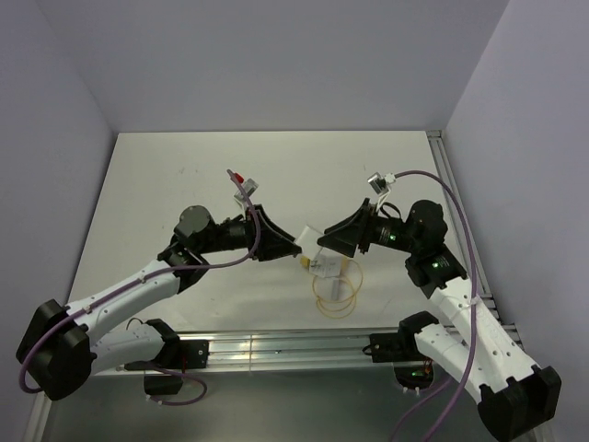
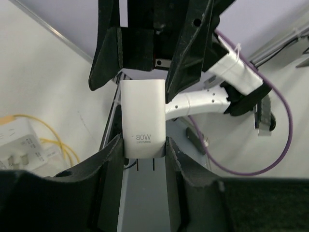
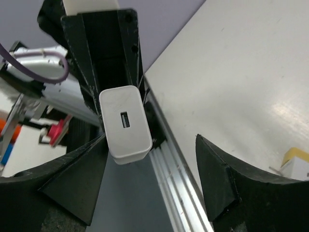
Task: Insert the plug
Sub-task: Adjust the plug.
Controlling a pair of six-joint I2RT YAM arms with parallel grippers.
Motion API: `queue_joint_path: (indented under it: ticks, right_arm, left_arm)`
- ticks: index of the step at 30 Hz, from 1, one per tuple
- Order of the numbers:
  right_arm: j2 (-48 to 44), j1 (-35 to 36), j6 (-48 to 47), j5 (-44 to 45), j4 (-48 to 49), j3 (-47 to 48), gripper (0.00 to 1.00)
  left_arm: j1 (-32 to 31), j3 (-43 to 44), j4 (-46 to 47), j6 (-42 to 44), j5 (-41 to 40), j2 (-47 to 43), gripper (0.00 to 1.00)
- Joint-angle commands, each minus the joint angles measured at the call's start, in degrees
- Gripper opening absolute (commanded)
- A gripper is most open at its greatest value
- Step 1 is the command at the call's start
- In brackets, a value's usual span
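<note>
A white 80W charger plug [image 2: 142, 118] with two prongs is held between my left gripper's [image 2: 142, 155] fingers, above the table's middle [image 1: 307, 236]. Its USB end [image 3: 124, 123] points into my right gripper [image 3: 149, 179], which is open, with the charger close beside one finger [image 3: 72, 179] and a wide gap to the other. In the top view the left gripper [image 1: 296, 247] and the right gripper [image 1: 324, 241] meet tip to tip. A white power strip [image 1: 327, 267] with a yellow cable [image 1: 336, 296] lies on the table just below them.
The power strip also shows at the left edge of the left wrist view [image 2: 14, 142]. An aluminium rail [image 1: 294, 348] runs along the near table edge. A small silver-grey camera with a cable sits on each arm's wrist.
</note>
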Motion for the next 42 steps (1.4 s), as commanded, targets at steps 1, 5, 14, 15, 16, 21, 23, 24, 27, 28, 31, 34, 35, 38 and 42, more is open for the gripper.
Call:
queue_joint_path:
  ticks: [1,5,14,15,16,21,23,24,27,28,31,34,35,38,42]
  right_arm:
    - [1.6,-1.1,-1.3,-10.9,2.0,2.3,0.78]
    - [2.0,-0.9,2.3,-13.9,8.2,0.8,0.76]
    - [3.8,3.2,0.1,-14.5,5.4,1.7,0.70]
    - [4.0,3.3,-0.5,-14.4,4.8,1.6,0.69]
    - [4.1,3.4,-0.3,-14.3,5.1,1.5,0.69]
    - [6.4,4.8,-0.5,-14.1,5.8,2.1,0.67]
    - [7.4,5.6,-0.7,-14.0,5.6,2.5,0.65]
    - [7.9,6.5,-0.6,-14.0,5.9,2.6,0.63]
    - [8.1,7.5,-2.4,-11.7,3.7,3.2,0.63]
    - [8.0,7.5,-3.3,-10.3,1.9,3.6,0.64]
    - [7.3,7.4,-4.6,2.5,-8.1,7.1,0.73]
    - [7.6,6.5,-1.3,12.3,-16.9,11.3,0.79]
    - [7.8,6.2,-0.6,14.1,-19.0,13.4,0.79]
    - [8.5,5.4,1.7,19.7,-26.9,17.1,0.84]
    - [9.2,3.7,10.3,17.8,-27.3,17.9,0.89]
  left_arm:
    - [0.1,4.0,-8.5,8.3,6.5,-3.3,0.01]
    - [0.3,5.4,-14.1,11.1,7.8,-3.2,0.00]
    - [0.4,5.8,-11.9,10.1,11.3,-1.3,0.01]
    - [0.4,5.9,-11.9,10.2,11.7,-1.1,0.01]
    - [0.4,6.1,-11.9,10.1,12.0,-1.1,0.01]
    - [0.4,6.6,-12.7,10.6,13.1,-0.5,0.01]
    - [0.3,6.7,-12.8,10.6,13.3,-0.4,0.01]
    - [0.4,6.8,-12.8,10.7,13.2,-0.4,0.01]
    - [0.4,7.1,-14.6,11.7,11.8,-1.1,0.01]
    - [0.4,7.0,-16.3,12.9,9.2,-1.5,0.01]
    - [0.4,6.4,-18.6,16.9,-0.1,-5.3,0.01]
    - [0.3,6.6,-23.9,22.9,-8.8,-9.4,0.01]
    - [0.3,6.6,-25.3,24.1,-14.0,-11.0,0.01]
    - [-0.3,5.1,-23.9,28.2,-23.0,-13.7,0.01]
    - [-5.2,3.6,-20.4,37.5,-45.1,-14.9,0.01]
